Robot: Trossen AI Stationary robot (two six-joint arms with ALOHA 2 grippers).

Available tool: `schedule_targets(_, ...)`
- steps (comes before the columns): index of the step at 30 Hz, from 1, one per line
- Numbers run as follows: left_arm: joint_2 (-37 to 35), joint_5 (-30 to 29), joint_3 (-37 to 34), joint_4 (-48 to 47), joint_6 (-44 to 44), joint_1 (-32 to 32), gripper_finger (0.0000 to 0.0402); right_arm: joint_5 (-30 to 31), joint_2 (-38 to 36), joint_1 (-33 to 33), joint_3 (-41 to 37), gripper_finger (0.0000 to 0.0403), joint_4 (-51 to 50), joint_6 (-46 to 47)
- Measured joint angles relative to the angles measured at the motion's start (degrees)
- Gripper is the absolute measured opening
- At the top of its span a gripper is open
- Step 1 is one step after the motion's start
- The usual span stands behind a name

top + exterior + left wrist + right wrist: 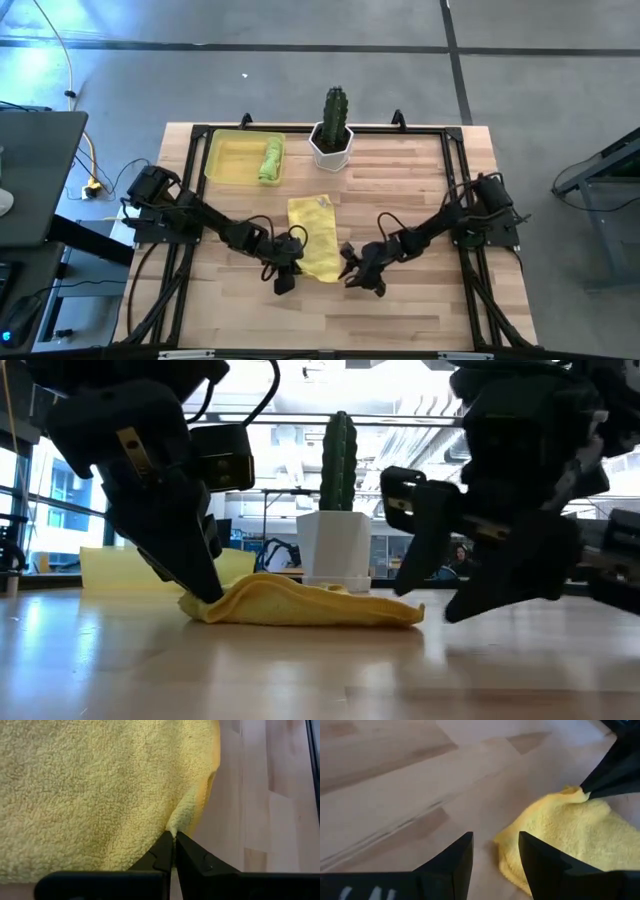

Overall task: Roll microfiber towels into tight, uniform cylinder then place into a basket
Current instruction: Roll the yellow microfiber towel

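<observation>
Nearest the overhead camera, two dark arms reach in over the wooden table (420, 190): the left gripper (292, 254) sits at the near left corner of the pale yellow towel (314, 236), and the right gripper (352, 264) sits just beside that towel's near right corner. Farther back, the lime green towel (271, 159) lies rolled inside the yellow basket (228, 160), which stands at the far left of the table beside the white pot (331, 150) holding a green cactus (335, 108). Seen level with the table top, the left gripper (210, 592) comes down steeply with its tip pressed into one end of the pale yellow towel (305, 604), which lies rumpled and low on the wood; the right gripper (430, 595) hangs just off the cloth's other end, apart from it, with the pot (335, 547) and cactus (340, 458) behind and the basket (110, 566) farther back. From the left wrist, the left gripper (174, 839) has its fingers (162, 855) closed together, pinching a small fold at the edge of the pale yellow towel (90, 790), which fills most of that picture. From the right wrist, the right gripper (495, 845) has its fingers (457, 862) spread with a clear gap between them and nothing held; the pale yellow towel (570, 827) lies ahead of them on the wood, and the left gripper's dark tip (587, 790) grips its far corner.
</observation>
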Motion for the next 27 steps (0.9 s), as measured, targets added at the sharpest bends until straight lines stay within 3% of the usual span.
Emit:
schedule_targets(11, 0.0, 0.1, 0.0, 0.0, -0.4, 0.0, 0.0008, -0.3, 5.2, -1.8, 6.3, 0.0143, -3.6, 0.9)
schedule_targets(15, 0.0, 0.1, 0.0, 0.0, -0.4, 0.0, 0.0008, -0.3, 5.5, -1.8, 7.2, 0.0106, -5.6, 3.8)
schedule_targets(21, 0.0, 0.1, 0.0, 1.2, -0.4, -0.5, 0.0008, -0.8, 5.6, -2.5, 7.1, 0.0013, -6.3, 10.1)
schedule_targets(27, 0.0, 1.4, 0.0, 2.2, -0.4, -1.0, 0.0008, 0.3, 5.7, -3.5, 7.1, 0.0007, -6.1, 18.3)
